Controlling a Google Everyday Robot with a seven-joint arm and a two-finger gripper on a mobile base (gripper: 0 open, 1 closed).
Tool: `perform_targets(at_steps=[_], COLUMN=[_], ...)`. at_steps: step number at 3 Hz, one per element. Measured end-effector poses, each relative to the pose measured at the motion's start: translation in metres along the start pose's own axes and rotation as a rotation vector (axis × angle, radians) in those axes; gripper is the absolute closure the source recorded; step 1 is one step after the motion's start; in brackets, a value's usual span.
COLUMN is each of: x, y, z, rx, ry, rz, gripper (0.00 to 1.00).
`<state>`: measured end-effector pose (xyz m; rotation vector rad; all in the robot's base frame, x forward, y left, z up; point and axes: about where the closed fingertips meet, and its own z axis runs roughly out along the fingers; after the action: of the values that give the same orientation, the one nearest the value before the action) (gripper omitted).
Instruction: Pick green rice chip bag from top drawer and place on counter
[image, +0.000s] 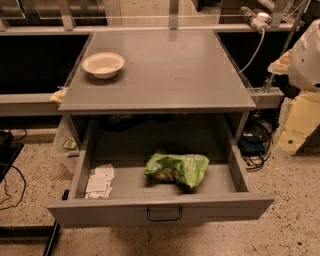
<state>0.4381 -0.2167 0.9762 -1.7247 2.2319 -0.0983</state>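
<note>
The green rice chip bag lies crumpled inside the open top drawer, right of the middle and near the front panel. The drawer is pulled well out, and its dark loop handle faces me. The counter spans the space above the drawer. My gripper hangs at the far right edge of the view, beside the counter and above the floor. It is well to the right of the bag and holds nothing. The white arm link shows above it.
A white bowl stands on the counter's back left. White paper slips lie in the drawer's left front corner. Cables and a dark box sit on the floor to the right. A grey side ledge runs left.
</note>
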Motion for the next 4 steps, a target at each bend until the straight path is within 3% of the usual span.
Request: perform_targets(at_steps=[1,2,4], x=[0.0,-0.003,-0.037], y=[0.0,0.001,0.001], z=[0.0,0.009,0.077], rx=[0.0,0.018,0.045], ry=[0.0,-0.031,-0.193], rz=[0.0,0.002,0.024], gripper=[0.0,0.18,0.65])
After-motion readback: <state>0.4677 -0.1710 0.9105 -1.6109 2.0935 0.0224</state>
